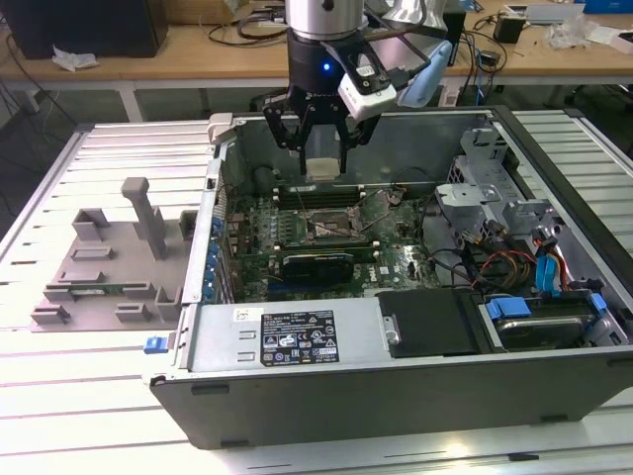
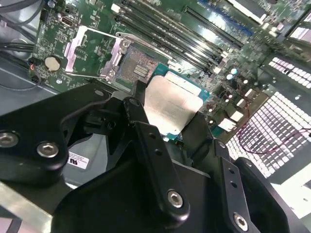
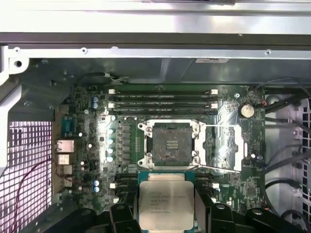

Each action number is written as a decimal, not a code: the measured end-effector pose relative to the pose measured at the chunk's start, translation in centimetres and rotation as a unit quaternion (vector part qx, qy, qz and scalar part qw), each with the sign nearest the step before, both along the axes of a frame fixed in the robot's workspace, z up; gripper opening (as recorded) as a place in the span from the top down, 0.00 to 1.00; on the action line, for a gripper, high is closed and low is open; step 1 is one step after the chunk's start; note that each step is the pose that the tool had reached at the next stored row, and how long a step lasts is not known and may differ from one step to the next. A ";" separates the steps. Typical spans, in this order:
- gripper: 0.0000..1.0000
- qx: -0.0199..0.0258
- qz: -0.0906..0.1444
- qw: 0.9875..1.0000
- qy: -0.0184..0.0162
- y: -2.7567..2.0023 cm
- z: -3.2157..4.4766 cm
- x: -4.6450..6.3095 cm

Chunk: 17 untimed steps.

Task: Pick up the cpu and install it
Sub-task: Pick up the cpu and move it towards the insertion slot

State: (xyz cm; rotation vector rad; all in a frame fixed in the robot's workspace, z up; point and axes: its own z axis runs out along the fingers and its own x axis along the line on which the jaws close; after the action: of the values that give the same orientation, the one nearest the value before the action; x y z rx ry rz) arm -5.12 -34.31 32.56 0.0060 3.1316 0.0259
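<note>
My gripper (image 1: 323, 158) hangs inside the open computer case, shut on the cpu (image 1: 323, 168), a small flat square chip with a silvery top. In both wrist views the cpu (image 2: 170, 107) (image 3: 166, 204) sits between the black fingers (image 2: 146, 141), held by two opposite edges. The motherboard socket (image 3: 171, 144) (image 2: 138, 68) (image 1: 334, 230) lies open and empty below, its metal load plate (image 3: 224, 145) flipped aside. The cpu hovers above the board, a little off from the socket and not touching it.
The case wall (image 1: 213, 228) rings the motherboard. Memory slots (image 3: 163, 103) run beside the socket. A drive cage (image 1: 495, 188) and coloured cables (image 1: 549, 267) fill the exterior view's right. A grey fixture tray (image 1: 109, 267) with upright posts sits outside the case on the exterior view's left.
</note>
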 end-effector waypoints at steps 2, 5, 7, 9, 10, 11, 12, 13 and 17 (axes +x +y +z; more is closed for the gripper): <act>0.45 0.000 0.000 1.000 0.000 0.32 -0.67 0.3; 0.45 0.000 0.000 1.000 0.001 0.72 -1.40 0.6; 0.45 -0.001 0.002 1.000 0.001 1.12 -2.31 1.3; 0.45 -0.001 0.010 1.000 0.001 1.16 -2.82 1.4; 0.45 -0.001 0.015 1.000 0.001 1.17 -3.06 1.4; 0.45 -0.001 0.021 1.000 0.001 1.21 -3.39 1.4; 0.45 -0.001 0.023 1.000 0.001 1.42 -4.08 1.4; 0.45 -0.001 0.024 1.000 0.001 1.65 -4.91 1.4; 0.45 -0.001 0.024 1.000 0.001 1.64 -4.96 1.4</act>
State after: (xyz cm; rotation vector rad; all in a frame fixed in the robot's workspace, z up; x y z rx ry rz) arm -3.67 -32.67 27.61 -0.0699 3.1334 0.0219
